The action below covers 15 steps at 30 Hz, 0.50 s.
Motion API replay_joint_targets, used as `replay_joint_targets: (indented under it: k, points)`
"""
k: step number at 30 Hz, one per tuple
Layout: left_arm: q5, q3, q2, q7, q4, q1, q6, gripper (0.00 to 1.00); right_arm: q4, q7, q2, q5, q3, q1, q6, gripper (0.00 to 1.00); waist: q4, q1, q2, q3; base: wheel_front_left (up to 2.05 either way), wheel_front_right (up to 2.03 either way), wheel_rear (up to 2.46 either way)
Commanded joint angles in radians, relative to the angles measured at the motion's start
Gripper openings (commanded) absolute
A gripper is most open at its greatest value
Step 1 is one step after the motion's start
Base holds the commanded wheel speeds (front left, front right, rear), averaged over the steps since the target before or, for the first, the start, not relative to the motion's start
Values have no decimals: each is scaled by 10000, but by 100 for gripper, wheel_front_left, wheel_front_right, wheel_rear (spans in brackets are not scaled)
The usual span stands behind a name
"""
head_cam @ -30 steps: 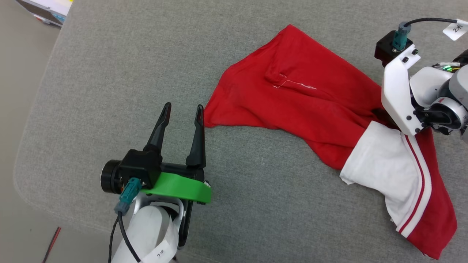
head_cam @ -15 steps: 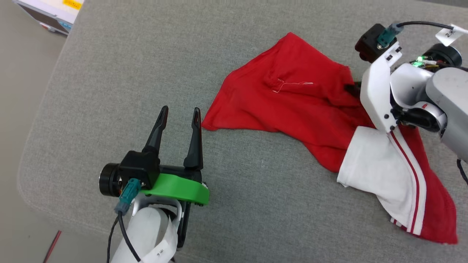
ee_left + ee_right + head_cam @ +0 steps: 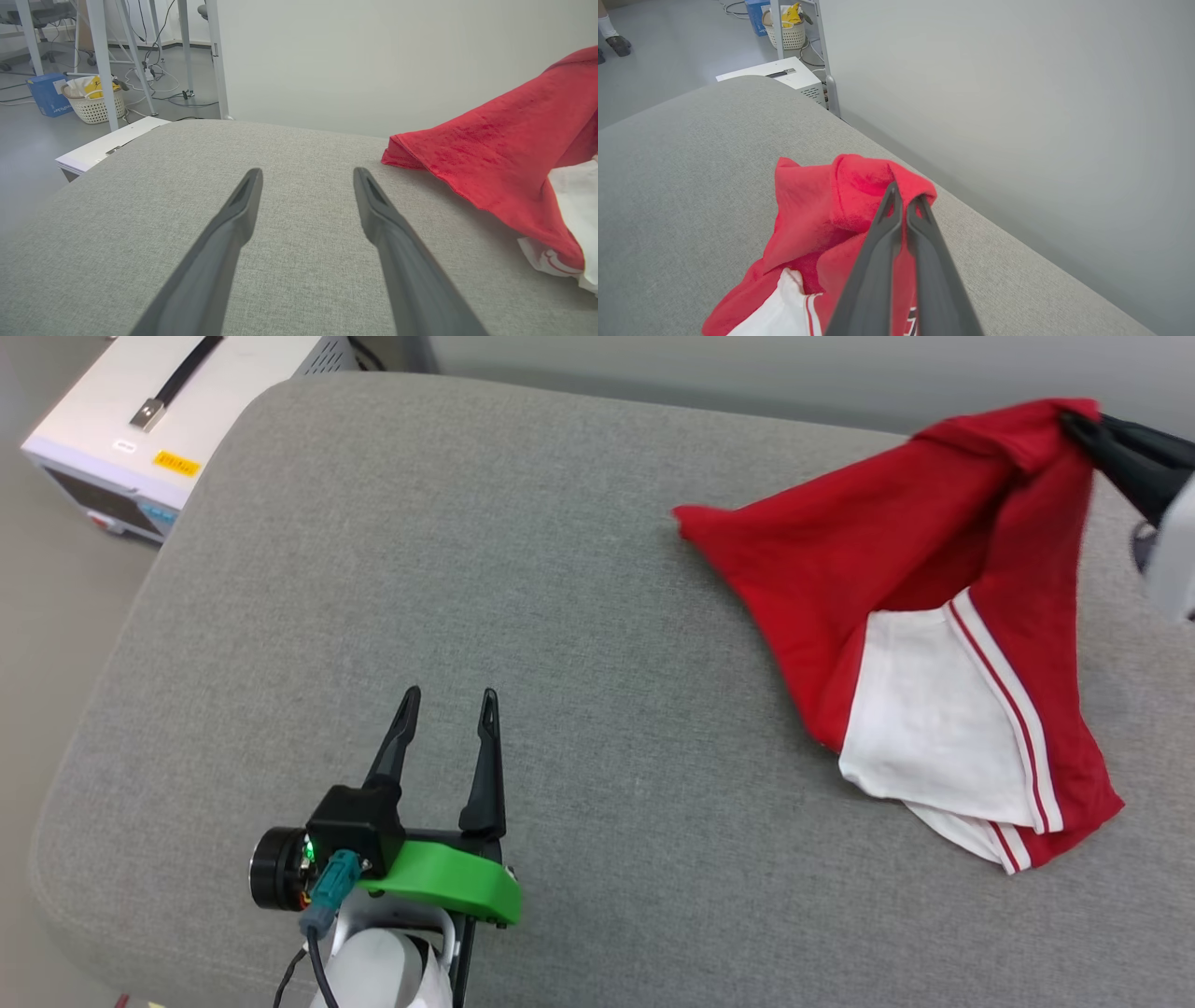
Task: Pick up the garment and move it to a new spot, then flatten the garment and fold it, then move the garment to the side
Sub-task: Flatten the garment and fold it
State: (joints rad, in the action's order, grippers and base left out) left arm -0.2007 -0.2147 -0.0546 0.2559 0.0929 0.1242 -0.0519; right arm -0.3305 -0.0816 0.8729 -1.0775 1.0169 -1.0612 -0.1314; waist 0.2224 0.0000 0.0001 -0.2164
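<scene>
The garment (image 3: pixel 934 560) is a red shirt with a white sleeve (image 3: pixel 924 719) and red-and-white striped trim. It hangs bunched at the right of the grey cushion, its lower part resting on the surface. My right gripper (image 3: pixel 1074 422) is shut on a red fold at the garment's top, lifting it; the right wrist view shows its tips (image 3: pixel 905 200) pinching the red cloth (image 3: pixel 859 186). My left gripper (image 3: pixel 448 695) stands open above the cushion at the lower left, well clear of the garment (image 3: pixel 504 144), with nothing between its fingers (image 3: pixel 243 196).
The grey cushion (image 3: pixel 523 569) has rounded edges at the left and far sides. A white device (image 3: pixel 168 420) stands beside its far left corner. A pale wall (image 3: pixel 1017 93) runs behind the cushion. A basket (image 3: pixel 93 105) and metal legs stand on the floor beyond.
My right gripper shut on the garment's red cloth and lifted it up and to the far right; the garment left the middle of the cushion. The head view shifted. My left gripper stayed open.
</scene>
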Motion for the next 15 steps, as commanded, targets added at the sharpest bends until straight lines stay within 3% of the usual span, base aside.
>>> replay_joint_targets:
  k: [1, 9, 15]
  points:
    - [141, 43, 43, 59, 55, -143, 46, 100, -179, 276, 207, -56, -250, 459, 7, 0, -269, 0, -1, 272, 0, 0, 0]
    - [204, 31, 43, 59, 143, -404, 84, 100, -1214, 1305, 990, -622, -1844, 2728, 7, 0, -582, 0, -1, 519, 0, 0, 0]
    - [222, 21, 43, 59, 191, -414, 121, 100, -2483, 1850, 1151, -1035, -2762, 4463, 7, 0, -733, 0, -1, 501, 0, 0, 0]
